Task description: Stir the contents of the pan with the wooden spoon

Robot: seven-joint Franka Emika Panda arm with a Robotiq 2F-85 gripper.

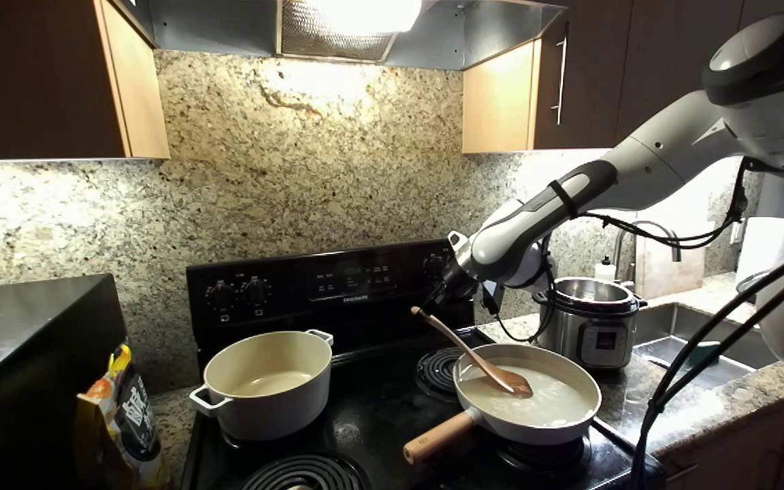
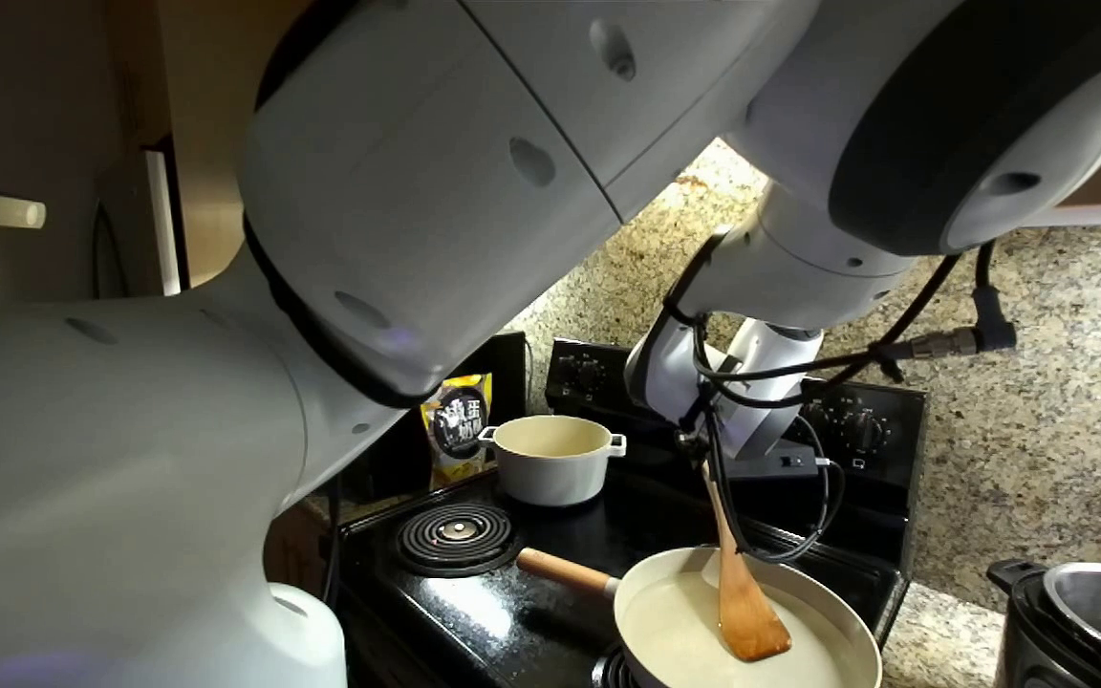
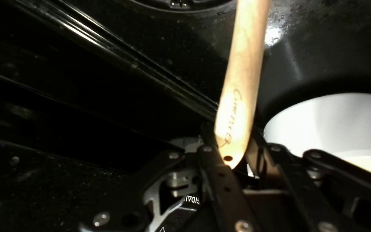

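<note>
Stovetop [image 1: 382, 408] below, gripper [image 3: 233, 143] holds wooden spoon [image 2: 737, 585] in pan [image 1: 535, 433].

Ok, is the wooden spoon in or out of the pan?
In: both exterior views show the wooden spoon with its head inside the pan, against the pale contents. How deep, I cannot tell.

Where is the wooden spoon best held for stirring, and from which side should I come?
I'd grip the upper handle of the wooden spoon near its end, where the gripper holds it now: that slim part rises clear of the pan, while the broad head is down inside. I'd come from above, jaws on the handle's two long sides.
</note>
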